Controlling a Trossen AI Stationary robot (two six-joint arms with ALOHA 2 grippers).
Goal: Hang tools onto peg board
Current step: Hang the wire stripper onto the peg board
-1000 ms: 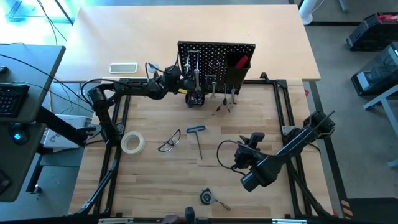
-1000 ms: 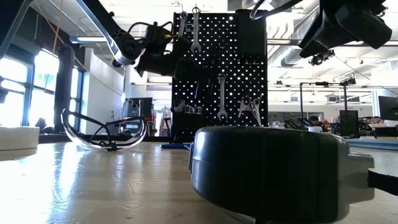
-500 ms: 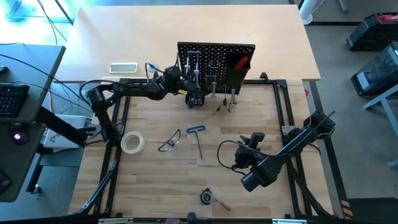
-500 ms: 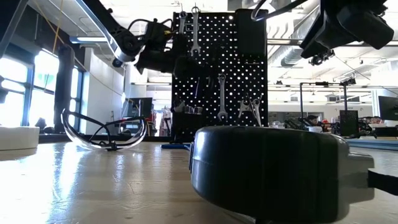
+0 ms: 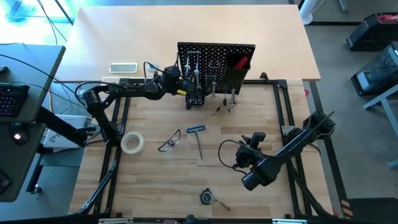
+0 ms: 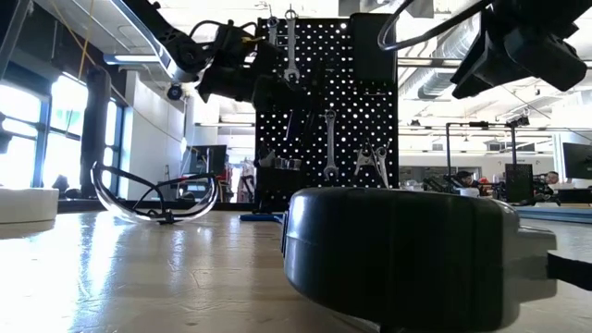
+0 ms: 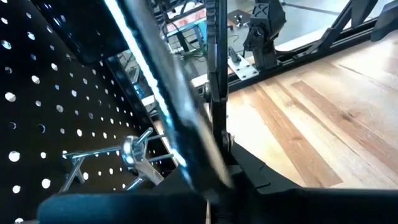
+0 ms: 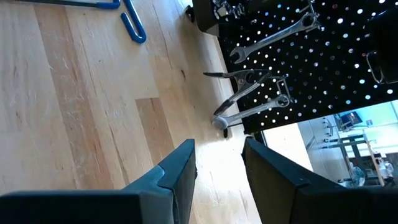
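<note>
The black peg board (image 5: 217, 53) stands upright at the table's far middle. Silver wrenches (image 6: 330, 139) and pliers (image 6: 374, 162) hang from its hooks. My left gripper (image 5: 185, 83) is at the board's left part, shut on a silver wrench (image 7: 168, 112). My right gripper (image 5: 250, 140) hovers open over the table's right middle, with nothing between its fingers (image 8: 180, 168). On the table lie a pale tape roll (image 5: 132, 142), clear glasses (image 5: 169, 140) and a blue-handled hex key (image 5: 198, 137). My left gripper pinches the wrench's shaft (image 7: 199, 168) between its two fingers, coming nearly level from the table's left and lying across it. The wrench rises steeply above the fingers, close in front of the peg board's face (image 7: 37, 93) and clear of the table.
A small black tape measure (image 5: 207, 197) lies near the table's front edge and fills the low view's foreground (image 6: 398, 259). A white tray (image 5: 123, 67) sits far left behind the board's line. A black bin (image 5: 235, 71) hangs on the board's right part.
My left gripper has moved a little toward the table's front, away from the peg board, still shut on the wrench.
</note>
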